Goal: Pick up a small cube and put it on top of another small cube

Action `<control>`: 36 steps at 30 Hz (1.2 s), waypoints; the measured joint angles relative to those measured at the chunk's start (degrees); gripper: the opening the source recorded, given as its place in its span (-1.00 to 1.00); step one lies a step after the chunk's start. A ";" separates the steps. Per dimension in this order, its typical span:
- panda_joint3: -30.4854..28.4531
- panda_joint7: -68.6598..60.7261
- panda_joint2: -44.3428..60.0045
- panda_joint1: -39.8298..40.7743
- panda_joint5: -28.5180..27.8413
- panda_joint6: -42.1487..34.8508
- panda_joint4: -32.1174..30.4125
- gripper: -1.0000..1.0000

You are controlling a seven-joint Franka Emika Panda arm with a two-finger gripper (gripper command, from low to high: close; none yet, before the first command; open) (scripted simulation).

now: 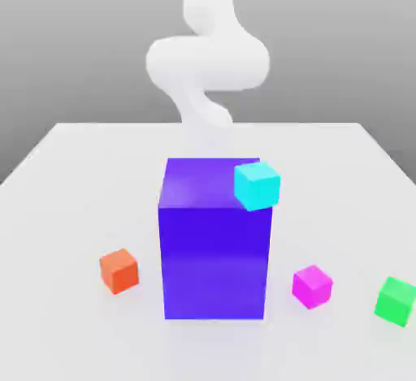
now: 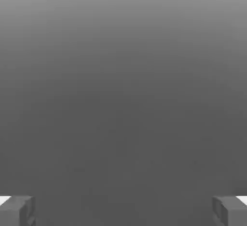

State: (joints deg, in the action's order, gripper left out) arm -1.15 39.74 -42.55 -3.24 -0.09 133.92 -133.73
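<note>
Exterior view: the pink cube [image 1: 312, 286] rests on the counter [image 1: 73, 209] at lower right of the frame, just right of the purple block [image 1: 215, 245]. The green cube [image 1: 396, 300] sits near it, at the right edge. Judged rigid, light and smooth-faced; grip two opposite vertical faces, centred. The side facing the block looks tight; the other pair of faces has more room. An orange cube [image 1: 119, 270] lies lower left; a cyan cube [image 1: 257, 185] appears at the block's upper right corner. Open counter lies in front of the pink cube.

Hand view: the hand [image 2: 123, 210] is fully spread, fingertips [image 2: 17, 210] at the lower corners, holding nothing.
</note>
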 joint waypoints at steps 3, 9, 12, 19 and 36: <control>-1.48 -7.63 4.10 -4.04 -0.09 2.67 -2.43 0.00; -4.08 -22.51 11.93 -11.39 0.15 7.79 -7.09 0.00; -5.21 -30.06 15.84 -14.85 0.45 10.35 -9.41 0.00; -7.33 -47.84 25.00 -22.50 1.40 16.29 -14.81 0.00; -6.04 -86.82 48.24 -33.75 2.77 31.95 -26.20 0.00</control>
State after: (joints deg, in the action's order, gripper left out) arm -7.19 -47.08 5.68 -36.99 2.69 165.87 -159.93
